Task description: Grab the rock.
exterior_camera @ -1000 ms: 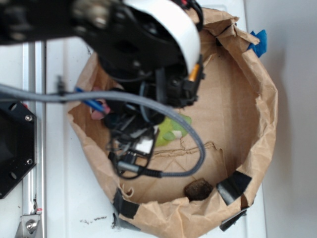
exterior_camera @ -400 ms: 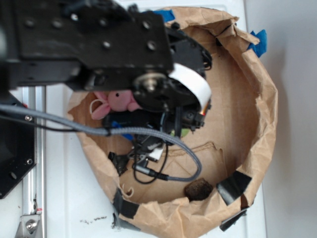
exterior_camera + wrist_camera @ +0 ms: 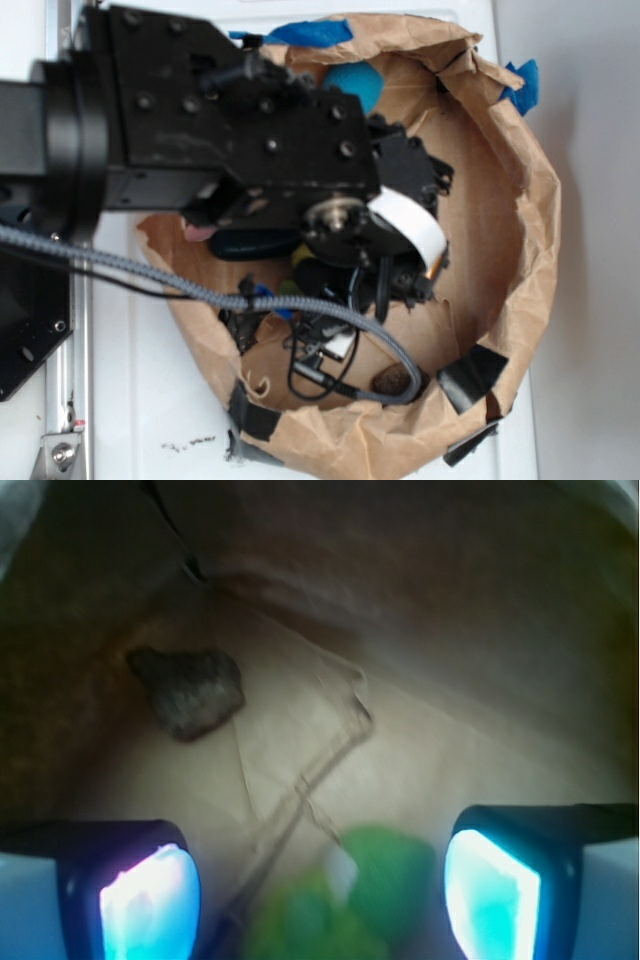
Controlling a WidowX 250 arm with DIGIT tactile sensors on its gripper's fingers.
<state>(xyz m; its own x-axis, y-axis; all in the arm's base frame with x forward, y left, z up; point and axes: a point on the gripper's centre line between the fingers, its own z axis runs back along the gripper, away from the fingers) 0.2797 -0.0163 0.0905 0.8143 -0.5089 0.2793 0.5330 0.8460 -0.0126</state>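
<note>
Pincer (image 3: 320, 880) fingers spread apart, nothing between them but a blurred green toy (image 3: 340, 900) low in wrist view; rock (image 3: 188, 690) lies on the paper floor beyond the toy, apart from both fingers; rock (image 3: 393, 380) sits by the brown paper bag (image 3: 520, 200) wall, beside black tape (image 3: 470, 375).

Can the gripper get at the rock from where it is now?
Probably yes. The gripper is open, and the rock lies bare on the paper floor ahead and left, though close to the bag wall.
</note>
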